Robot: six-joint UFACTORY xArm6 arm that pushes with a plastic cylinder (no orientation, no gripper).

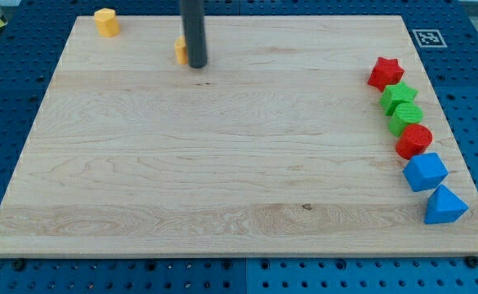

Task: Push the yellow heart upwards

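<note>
The yellow heart [179, 50] is sitting near the view's top of the wooden surface [222, 163], mostly hidden behind my rod, its shape hard to make out. My tip [197, 64] is touching its right side. There are no jaws.

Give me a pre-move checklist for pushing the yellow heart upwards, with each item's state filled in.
1. My tip in view: ok.
2. Target found: cannot tell; a yellow block is mostly hidden behind the rod, shape unclear.
3. Tip below that block for an upward push: not ok; it sits at the block's right.
4. Other yellow block apart, at the view's top left: ok.
5. Room above on the board: not ok; the edge is close.
</note>
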